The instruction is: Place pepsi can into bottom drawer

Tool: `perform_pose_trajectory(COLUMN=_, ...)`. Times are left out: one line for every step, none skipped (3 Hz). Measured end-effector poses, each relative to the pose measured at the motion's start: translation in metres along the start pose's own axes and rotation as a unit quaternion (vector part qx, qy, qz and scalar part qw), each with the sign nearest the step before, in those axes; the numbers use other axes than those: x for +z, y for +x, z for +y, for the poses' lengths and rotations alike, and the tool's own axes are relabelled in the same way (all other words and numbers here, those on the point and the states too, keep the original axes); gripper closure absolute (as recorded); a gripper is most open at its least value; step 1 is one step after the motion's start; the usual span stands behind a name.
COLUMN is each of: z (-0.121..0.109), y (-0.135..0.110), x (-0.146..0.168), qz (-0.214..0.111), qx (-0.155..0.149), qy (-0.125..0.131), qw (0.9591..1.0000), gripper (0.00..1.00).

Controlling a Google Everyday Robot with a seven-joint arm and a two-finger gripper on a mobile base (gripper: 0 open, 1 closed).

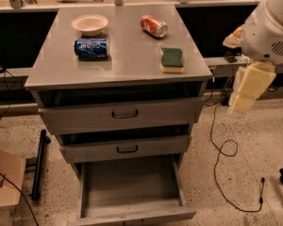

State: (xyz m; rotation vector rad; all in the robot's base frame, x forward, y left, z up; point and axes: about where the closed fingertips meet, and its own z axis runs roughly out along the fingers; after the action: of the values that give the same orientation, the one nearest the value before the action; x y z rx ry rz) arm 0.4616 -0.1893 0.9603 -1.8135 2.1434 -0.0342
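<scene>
The pepsi can (91, 48) is dark blue and lies on its side on the grey cabinet top (127, 60), at the left, just in front of a small bowl. The bottom drawer (132, 199) is pulled out and shows a plain grey floor with nothing in it. My gripper (246, 92) hangs from the white arm (270, 27) to the right of the cabinet, off its right edge and higher than the cabinet top. It is well away from the pepsi can and holds nothing.
A cream bowl (90, 24), a red-orange soda can (153, 26) on its side and a green-and-yellow sponge (172, 60) are on the cabinet top. The two upper drawers (125, 113) stand slightly ajar. Cables (221, 145) lie on the floor at right, a cardboard box (4, 178) at left.
</scene>
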Motion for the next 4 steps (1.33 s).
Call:
perform_pose_trajectory(z=-0.017, y=-0.034, x=0.032, qz=-0.048, qx=-0.03, qy=-0.017, qw=0.9982, gripper=0.0)
perform_pose_trajectory(z=-0.038, y=-0.071, x=0.055, qz=-0.096, qx=-0.051, qy=-0.023, qw=0.9938, gripper=0.0)
perform_pose_trajectory(z=-0.078, y=-0.113, x=0.079, qz=-0.137, qx=-0.08, qy=-0.024, qw=0.9871, gripper=0.0)
perform_pose_trajectory(z=-0.115, y=-0.144, x=0.09, qz=-0.166, qx=-0.1, qy=-0.019, qw=0.9808, gripper=0.0)
